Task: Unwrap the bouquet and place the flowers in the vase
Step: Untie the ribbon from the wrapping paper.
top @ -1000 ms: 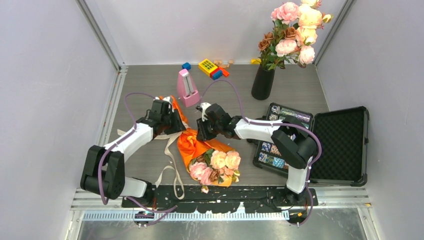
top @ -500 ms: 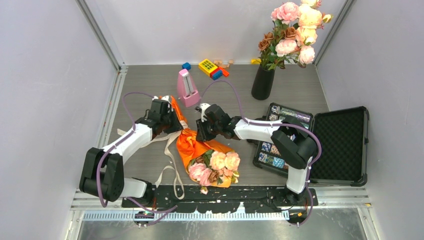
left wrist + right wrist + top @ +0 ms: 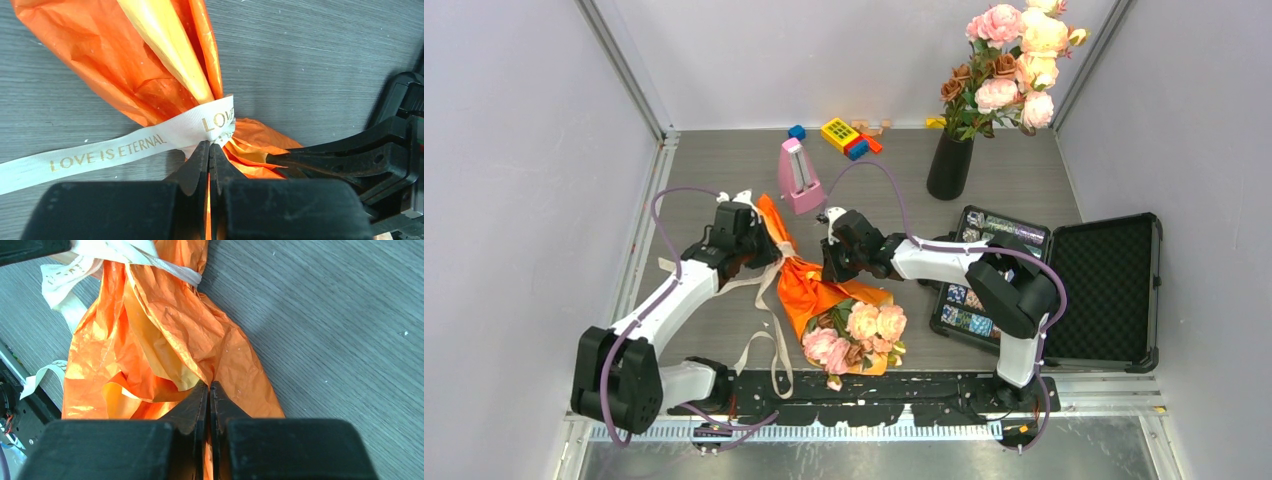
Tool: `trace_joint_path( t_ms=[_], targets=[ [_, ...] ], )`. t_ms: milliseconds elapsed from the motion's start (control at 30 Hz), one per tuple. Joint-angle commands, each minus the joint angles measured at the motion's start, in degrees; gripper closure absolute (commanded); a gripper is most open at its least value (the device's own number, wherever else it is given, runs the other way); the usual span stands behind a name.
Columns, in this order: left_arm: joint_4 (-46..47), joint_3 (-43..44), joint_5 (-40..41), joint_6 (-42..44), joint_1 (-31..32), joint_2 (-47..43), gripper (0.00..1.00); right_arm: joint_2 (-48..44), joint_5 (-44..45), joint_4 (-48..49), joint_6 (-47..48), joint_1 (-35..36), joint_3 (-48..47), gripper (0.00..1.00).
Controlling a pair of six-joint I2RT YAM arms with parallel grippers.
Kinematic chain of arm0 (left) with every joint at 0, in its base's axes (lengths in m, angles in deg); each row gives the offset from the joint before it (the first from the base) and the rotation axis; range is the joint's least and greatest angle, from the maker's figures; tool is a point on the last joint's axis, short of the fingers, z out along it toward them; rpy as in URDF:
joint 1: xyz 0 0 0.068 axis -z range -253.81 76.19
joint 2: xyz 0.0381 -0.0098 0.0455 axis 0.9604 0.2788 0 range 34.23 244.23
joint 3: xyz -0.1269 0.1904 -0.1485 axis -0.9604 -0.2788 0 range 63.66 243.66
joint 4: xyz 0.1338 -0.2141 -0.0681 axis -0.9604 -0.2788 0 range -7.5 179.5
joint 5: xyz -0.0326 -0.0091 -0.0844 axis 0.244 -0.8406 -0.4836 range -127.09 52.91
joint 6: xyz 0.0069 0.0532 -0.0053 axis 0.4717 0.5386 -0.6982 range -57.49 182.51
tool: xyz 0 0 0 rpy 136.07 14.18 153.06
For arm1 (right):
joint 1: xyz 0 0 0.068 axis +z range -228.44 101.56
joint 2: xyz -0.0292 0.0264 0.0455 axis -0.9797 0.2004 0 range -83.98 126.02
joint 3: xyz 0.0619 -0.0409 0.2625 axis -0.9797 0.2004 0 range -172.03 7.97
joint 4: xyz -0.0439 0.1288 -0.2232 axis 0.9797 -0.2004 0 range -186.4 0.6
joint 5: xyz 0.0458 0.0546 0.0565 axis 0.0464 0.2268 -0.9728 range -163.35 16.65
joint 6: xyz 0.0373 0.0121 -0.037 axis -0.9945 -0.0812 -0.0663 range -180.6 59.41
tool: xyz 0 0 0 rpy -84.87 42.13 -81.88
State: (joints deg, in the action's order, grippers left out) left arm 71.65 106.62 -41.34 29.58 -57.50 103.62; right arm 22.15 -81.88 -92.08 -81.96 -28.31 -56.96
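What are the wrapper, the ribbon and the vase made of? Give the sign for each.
Wrapper: thin orange paper or film with a slight sheen; it holds sharp crinkles.
Ribbon: cream woven fabric, matte, with fine ribbing and gold printed lettering.
Vase: black and smooth; ceramic, glass or plastic, too far away to tell.

The bouquet (image 3: 819, 290) has bright orange paper with a paler yellow-orange inner fold, a cream ribbon (image 3: 125, 146) (printed in gold capitals) and pink and peach roses (image 3: 854, 335), on a grey wood-grained tabletop (image 3: 724, 170).
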Motion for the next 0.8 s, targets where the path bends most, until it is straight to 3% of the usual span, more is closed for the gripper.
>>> trace_joint_path(
  t_ms=[0,267,533,767],
  targets=[
    [1.24,-1.71,0.54,-1.17,-1.68,-3.01,1.0,0.51,2.26,-0.81,-0.63,0.32,-0.64,0.92],
    [1.7,-4.71,-5.98,-0.27,-7.42,-2.45,1.0,0.01,4.16,-1.43,-1.39,0.32,-0.96,0.94],
    [5.7,-7.72,-13.92,-0.02,-9.72,-1.81,1.0,-3.44,0.15,-3.4,2.29,0.32,-6.38,0.63],
    [6.0,-7.65,-14.94,-0.02,-9.81,-1.22,1.0,-0.33,-6.83,-6.21,7.23,0.51,-13.88,0.49]
  ],
)
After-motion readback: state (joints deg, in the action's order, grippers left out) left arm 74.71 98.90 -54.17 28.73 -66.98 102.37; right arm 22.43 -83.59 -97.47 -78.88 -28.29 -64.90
